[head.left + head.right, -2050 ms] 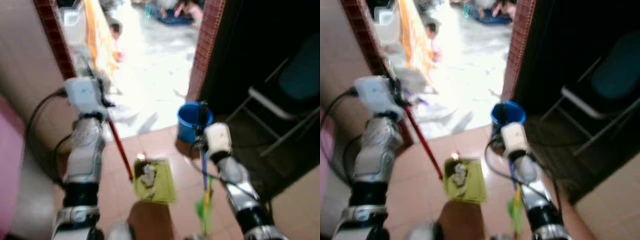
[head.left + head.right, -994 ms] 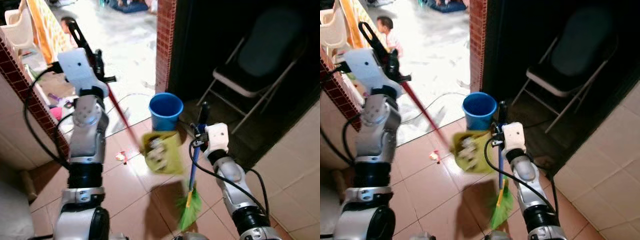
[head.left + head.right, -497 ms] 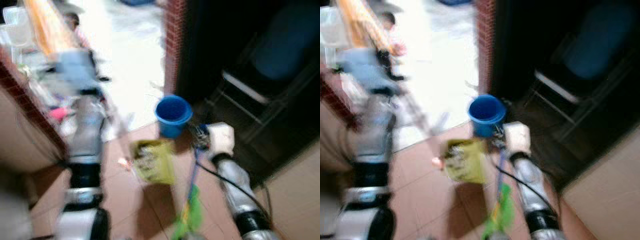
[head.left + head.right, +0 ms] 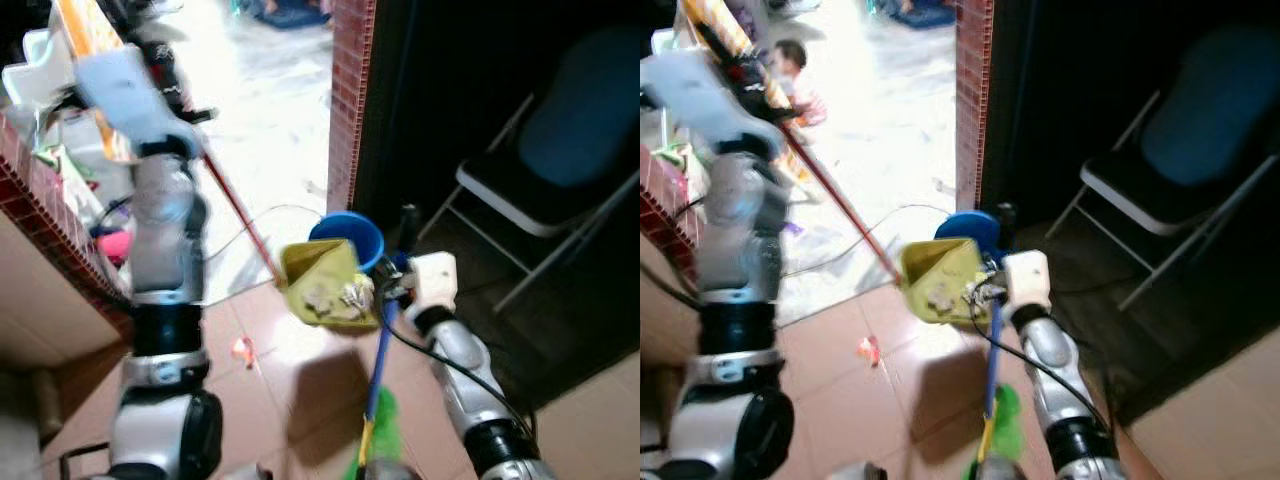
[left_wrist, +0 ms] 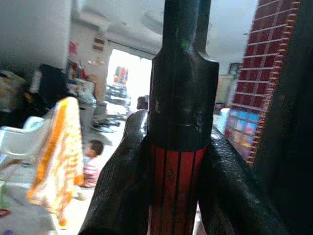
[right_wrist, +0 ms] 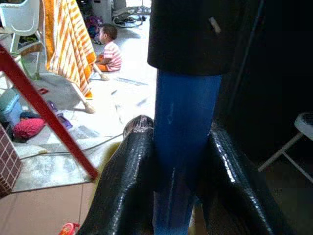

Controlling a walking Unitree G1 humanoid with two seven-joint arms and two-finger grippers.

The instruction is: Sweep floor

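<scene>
Looks nearly done: left gripper (image 5: 173,191) clamped on the dustpan (image 4: 325,285), loaded and held over the blue bucket (image 4: 352,235), right gripper (image 6: 178,196) closed round the broom (image 4: 378,350), one scrap (image 4: 243,349) left beside that bucket.

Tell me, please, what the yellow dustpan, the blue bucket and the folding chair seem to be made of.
The dustpan looks like matte yellow plastic, thin-walled and evenly coloured. The bucket looks like smooth blue plastic, with a uniform moulded rim. The folding chair seems to have pale metal tube legs and a dark padded seat and back; its covering is unclear.
</scene>
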